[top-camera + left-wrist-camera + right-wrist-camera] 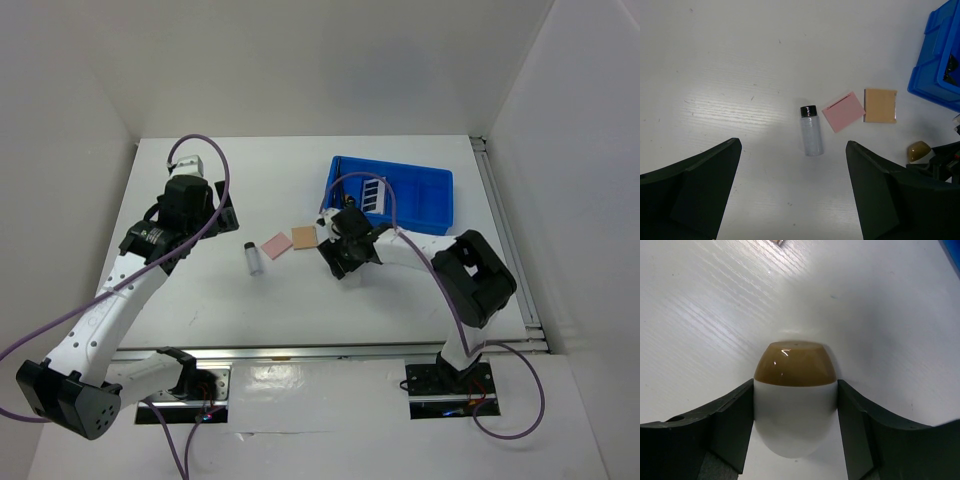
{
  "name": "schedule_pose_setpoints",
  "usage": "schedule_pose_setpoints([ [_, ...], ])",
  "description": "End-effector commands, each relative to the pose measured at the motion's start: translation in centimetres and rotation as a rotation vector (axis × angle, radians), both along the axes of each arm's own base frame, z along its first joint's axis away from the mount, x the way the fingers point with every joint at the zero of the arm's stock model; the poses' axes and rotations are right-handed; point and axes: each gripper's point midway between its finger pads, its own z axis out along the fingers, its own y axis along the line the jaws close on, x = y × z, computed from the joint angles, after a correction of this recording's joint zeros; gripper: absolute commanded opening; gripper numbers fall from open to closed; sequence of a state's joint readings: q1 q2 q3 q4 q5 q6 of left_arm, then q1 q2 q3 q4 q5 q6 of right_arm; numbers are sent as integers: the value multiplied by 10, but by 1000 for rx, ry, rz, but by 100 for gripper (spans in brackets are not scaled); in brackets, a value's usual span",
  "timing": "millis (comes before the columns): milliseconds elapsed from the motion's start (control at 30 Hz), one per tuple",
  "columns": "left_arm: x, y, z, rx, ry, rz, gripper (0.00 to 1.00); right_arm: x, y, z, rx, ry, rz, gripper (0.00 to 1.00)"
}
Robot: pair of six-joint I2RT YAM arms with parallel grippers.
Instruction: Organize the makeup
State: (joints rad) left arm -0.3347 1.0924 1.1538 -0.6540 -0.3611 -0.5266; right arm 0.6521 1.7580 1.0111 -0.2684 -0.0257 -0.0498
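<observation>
My right gripper point(795, 390) is shut on the white oval sponge point(794, 415), which has a glossy brown end; its fingers press both sides, low over the table. In the top view this gripper point(346, 248) sits just below the left end of the blue tray point(430, 190). The dark eyeshadow palette point(372, 193) lies in the tray. The clear vial point(811, 137), pink pad point(843, 111) and tan pad point(880, 105) lie in a row on the table. My left gripper point(792, 150) is open and empty, above and short of the vial. No brushes show.
The blue tray's corner point(940, 65) is at the right edge of the left wrist view, with the sponge's brown end point(918, 151) below it. White walls enclose the table on three sides. Purple cables loop from both arms.
</observation>
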Motion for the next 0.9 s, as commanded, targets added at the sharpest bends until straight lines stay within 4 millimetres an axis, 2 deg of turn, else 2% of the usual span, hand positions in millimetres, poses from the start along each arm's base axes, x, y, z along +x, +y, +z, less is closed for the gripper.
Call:
schedule_pose_setpoints([
  [0, 3, -3, 15, -10, -46, -15, 100, -5, -6, 16, 6, -12, -43, 25],
  [100, 3, -3, 15, -10, -46, -15, 100, 1, -3, 43, 49, -54, -86, 23],
  [133, 4, -3, 17, -13, -55, -15, 100, 3, -1, 62, 75, -84, -86, 23],
  [200, 4, -3, 17, -13, -55, -15, 100, 10, -5, 82, 94, -110, -132, 21],
  [367, 4, -5, 13, -17, -50, -23, 100, 44, -30, 128, 144, -174, -291, 20],
  [400, 5, -7, 11, -23, -50, -30, 100, 56, -43, 136, 159, -188, -357, 20],
  [433, 5, -7, 11, -30, -50, -25, 100, 67, -47, 150, 188, -214, -391, 20],
  [467, 5, -7, 11, -30, -50, -25, 100, 80, -63, 154, 195, -222, -448, 20],
  [533, 5, -9, 7, -30, -31, -32, 100, 101, -74, 171, 234, -258, -508, 19],
  [567, 4, -11, 6, -37, -29, -42, 100, 110, -83, 168, 224, -260, -552, 19],
  [600, 4, -11, 6, -37, -29, -42, 100, 122, -100, 170, 214, -273, -601, 18],
  [633, 5, -13, 3, -32, -16, -56, 100, 133, -106, 179, 225, -294, -620, 18],
  [733, 6, -15, -6, -27, 17, -63, 100, 156, -134, 166, 190, -281, -705, 18],
  [833, 6, -24, -14, -49, 49, -101, 100, 176, -153, 160, 190, -280, -749, 18],
  [867, 5, -25, -18, -52, 60, -108, 100, 182, -155, 151, 184, -269, -745, 18],
])
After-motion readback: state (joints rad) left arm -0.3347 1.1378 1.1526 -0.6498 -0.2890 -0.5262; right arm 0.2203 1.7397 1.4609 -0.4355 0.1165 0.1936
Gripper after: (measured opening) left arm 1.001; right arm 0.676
